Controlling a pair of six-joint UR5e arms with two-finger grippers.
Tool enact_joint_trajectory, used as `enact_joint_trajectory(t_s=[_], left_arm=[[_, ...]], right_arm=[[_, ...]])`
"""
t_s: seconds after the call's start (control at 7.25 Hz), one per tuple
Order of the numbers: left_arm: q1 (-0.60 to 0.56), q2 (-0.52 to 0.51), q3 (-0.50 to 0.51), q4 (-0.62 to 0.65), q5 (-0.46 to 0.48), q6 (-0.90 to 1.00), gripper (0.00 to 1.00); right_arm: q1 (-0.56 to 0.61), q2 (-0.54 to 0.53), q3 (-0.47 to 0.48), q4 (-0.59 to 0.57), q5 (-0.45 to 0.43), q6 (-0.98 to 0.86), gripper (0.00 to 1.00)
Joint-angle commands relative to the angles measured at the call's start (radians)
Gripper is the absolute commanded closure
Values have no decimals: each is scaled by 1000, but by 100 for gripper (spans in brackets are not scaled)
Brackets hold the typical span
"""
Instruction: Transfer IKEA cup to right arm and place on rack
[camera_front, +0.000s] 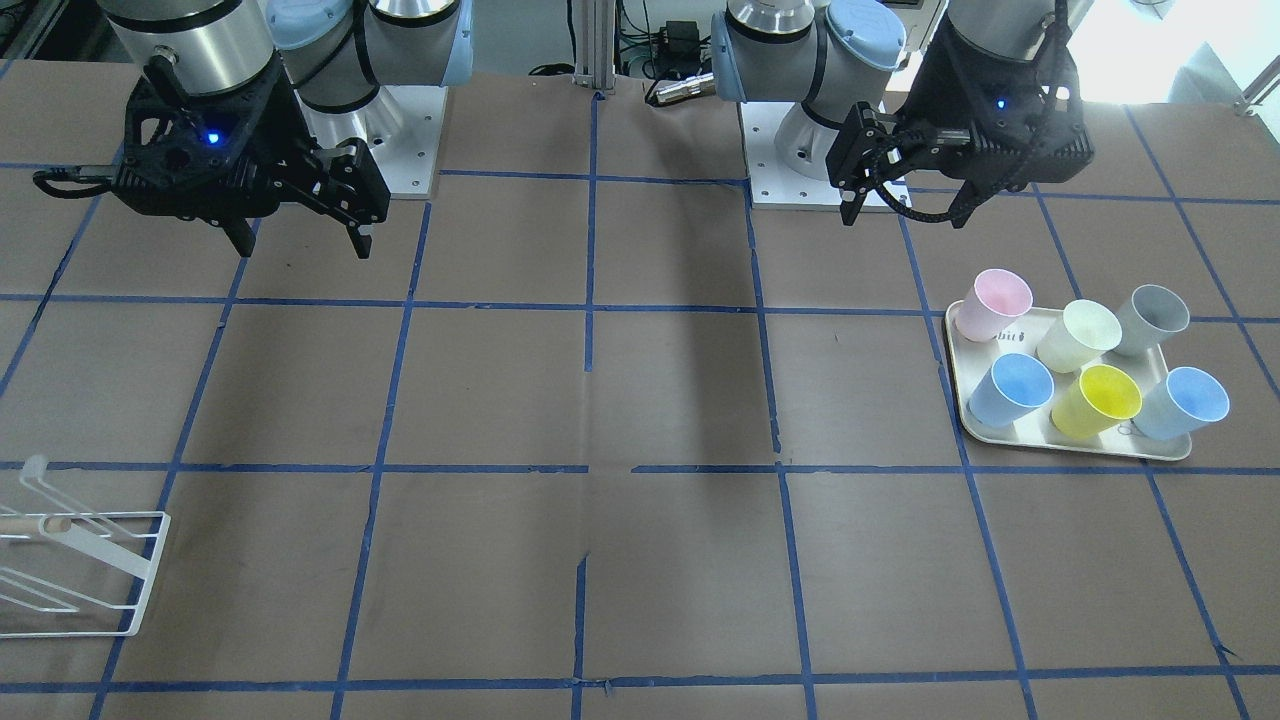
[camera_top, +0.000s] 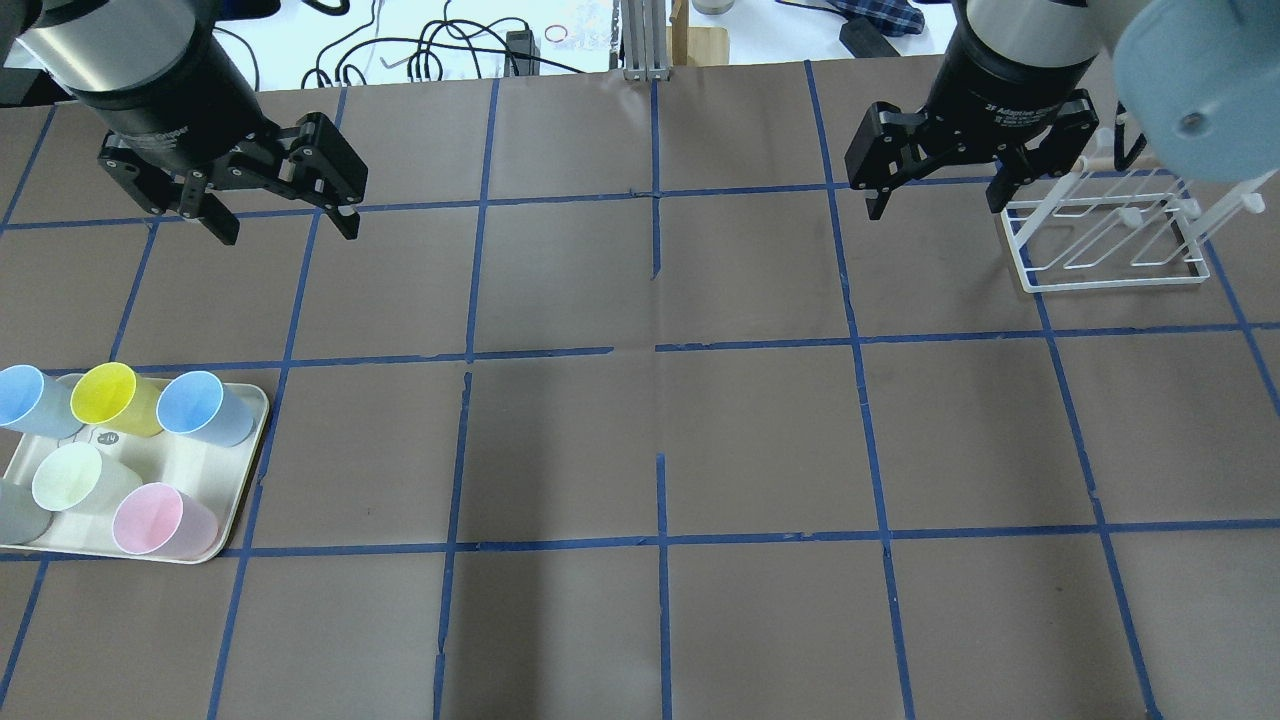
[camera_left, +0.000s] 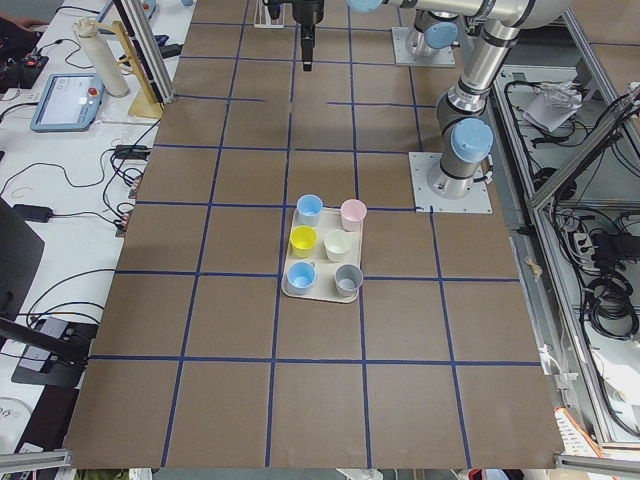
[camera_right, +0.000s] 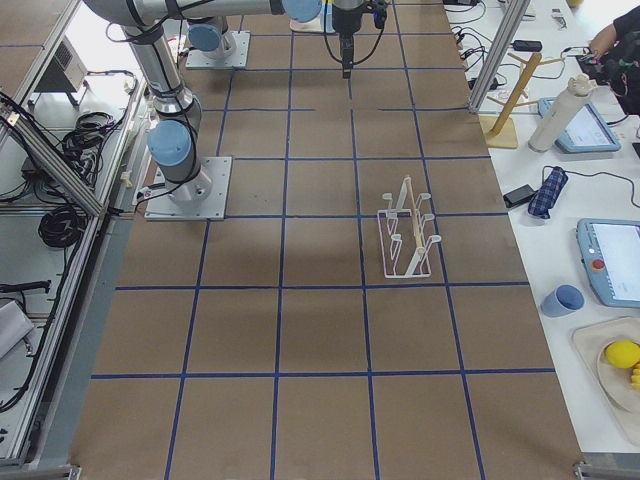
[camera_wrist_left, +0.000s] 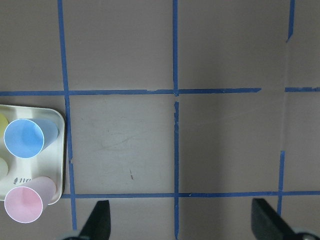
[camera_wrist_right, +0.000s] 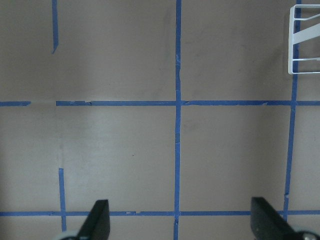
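The IKEA cup stands, apparently mouth-up, in the tray's near corner by the table's left edge; farther back, left gripper and right gripper hover, fingers apart; the rack sits near the far right corner.

Showed brushed silver tubes and pale blue joint caps on both arms. Ended in black cage-like grippers, each with a small blue light (lit). Wore a braided black cable looped at the left gripper, white lettering on the right gripper.
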Motion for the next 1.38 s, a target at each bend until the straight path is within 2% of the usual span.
enact_joint_trajectory(t_s=[0.0,0.28,0.41,0.69,0.97,1.24], left_arm=[[0,3,0,-1,0,2,0],[35,16,-23,-7,-1,53,0],[107,20,-24,-34,0,207,0],[320,18,-44,-65,-1,498,0],[545,0,-127,-50,-5,804,0],[699,-16,-264,92,-5,1053,0]], right_arm=[[0,0,0,0,0,0,0],[0,0,-2,-2,2,2,0],[0,0,-2,0,2,2,0],[0,0,-2,0,0,2,0],[0,0,-2,0,0,2,0],[0,0,-2,-2,0,2,0]])
